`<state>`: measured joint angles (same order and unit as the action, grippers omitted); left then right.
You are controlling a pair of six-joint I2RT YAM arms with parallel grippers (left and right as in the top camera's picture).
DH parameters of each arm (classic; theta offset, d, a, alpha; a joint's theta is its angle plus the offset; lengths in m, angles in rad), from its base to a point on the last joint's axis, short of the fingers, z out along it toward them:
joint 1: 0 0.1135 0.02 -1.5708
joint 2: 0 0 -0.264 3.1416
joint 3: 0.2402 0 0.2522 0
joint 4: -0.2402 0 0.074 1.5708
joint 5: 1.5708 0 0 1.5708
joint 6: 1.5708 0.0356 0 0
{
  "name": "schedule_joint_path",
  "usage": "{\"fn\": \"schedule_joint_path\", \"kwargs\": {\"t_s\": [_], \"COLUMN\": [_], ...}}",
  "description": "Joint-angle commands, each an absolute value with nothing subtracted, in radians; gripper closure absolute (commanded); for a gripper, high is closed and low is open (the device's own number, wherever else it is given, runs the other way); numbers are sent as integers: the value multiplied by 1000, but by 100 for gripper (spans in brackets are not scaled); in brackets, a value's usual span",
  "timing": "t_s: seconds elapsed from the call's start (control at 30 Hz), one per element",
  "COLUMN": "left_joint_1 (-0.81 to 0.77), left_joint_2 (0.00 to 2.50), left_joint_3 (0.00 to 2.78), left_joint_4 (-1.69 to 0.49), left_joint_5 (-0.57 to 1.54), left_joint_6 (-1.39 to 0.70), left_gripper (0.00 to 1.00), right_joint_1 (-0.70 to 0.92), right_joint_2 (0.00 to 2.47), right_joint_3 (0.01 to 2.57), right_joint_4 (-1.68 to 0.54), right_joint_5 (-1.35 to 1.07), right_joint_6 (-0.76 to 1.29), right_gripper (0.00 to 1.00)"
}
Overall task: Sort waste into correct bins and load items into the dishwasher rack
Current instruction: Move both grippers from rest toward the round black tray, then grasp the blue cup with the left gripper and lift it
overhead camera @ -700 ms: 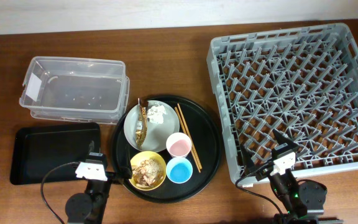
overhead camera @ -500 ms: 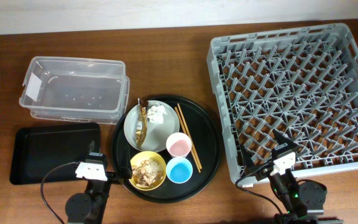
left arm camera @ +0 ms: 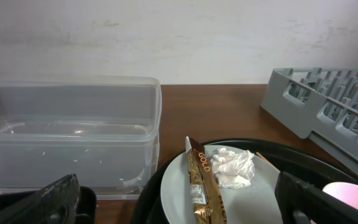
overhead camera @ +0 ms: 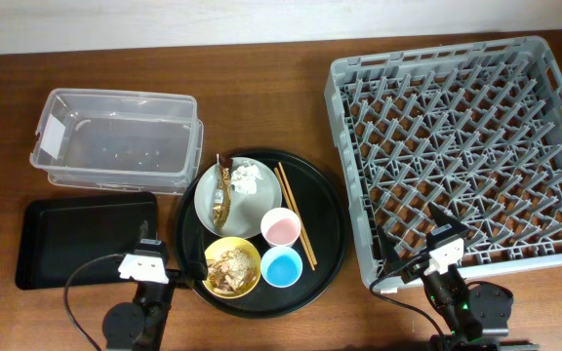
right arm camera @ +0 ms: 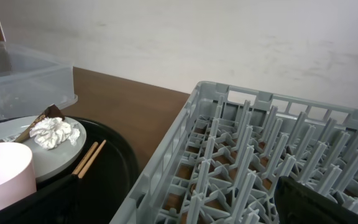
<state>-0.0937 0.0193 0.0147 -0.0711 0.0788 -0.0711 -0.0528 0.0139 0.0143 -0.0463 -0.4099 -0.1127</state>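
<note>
L gripper (left arm camera: 178, 190), R gripper (overhead camera: 413, 242): jaws apart, empty; tissue (left arm camera: 232, 167) on plate (left arm camera: 253, 193).

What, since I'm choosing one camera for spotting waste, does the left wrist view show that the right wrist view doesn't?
Only left wrist: the wrapper along its length, GOLD print readable. Only right wrist: the chopsticks plainly beside the plate, and the upright pegs inside the rack. Both: plate, tissue, pink cup, clear tub, rack.
</note>
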Motion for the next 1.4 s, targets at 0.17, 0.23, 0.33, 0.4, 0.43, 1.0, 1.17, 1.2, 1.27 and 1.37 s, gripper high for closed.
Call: {"fn": "schedule_joint_path", "kwargs": {"t_s": [0.17, 0.23, 0.33, 0.4, 0.43, 1.0, 1.17, 1.2, 1.27, 1.37], "left_joint_1": [-89, -89, -89, -89, -89, -89, -89, -89, -89, -89], "left_joint_2": [7, 7, 7, 7, 7, 130, 423, 493, 686, 798], "left_joint_3": [9, 9, 9, 9, 9, 404, 764, 840, 1052, 1163], "left_joint_4": [-64, -64, -68, -68, -66, -158, -538, -624, -853, -969], "left_joint_5": [84, 91, 91, 101, 124, 294, 292, 292, 293, 350], "left_joint_6": [-59, -59, -59, -59, -59, -142, -141, -141, -141, -144], "left_gripper": [1, 1, 1, 0, 1, 1, 1, 1, 1, 1], "right_joint_1": [-59, -59, -59, -59, -59, -59, -59, -59, -59, -59], "right_joint_2": [6, 6, 6, 6, 6, 176, 509, 568, 734, 852], "right_joint_3": [6, 6, 6, 6, 6, 561, 893, 949, 1100, 1184], "right_joint_4": [-40, -40, -41, -40, -40, -482, -825, -878, -1005, -1113], "right_joint_5": [-370, -370, -395, -421, -447, -512, -455, -456, -461, -480], "right_joint_6": [-112, -112, -112, -112, -112, 109, 109, 106, 107, 113], "right_gripper": [1, 1, 1, 1, 1, 1, 2, 2, 1, 2]}}
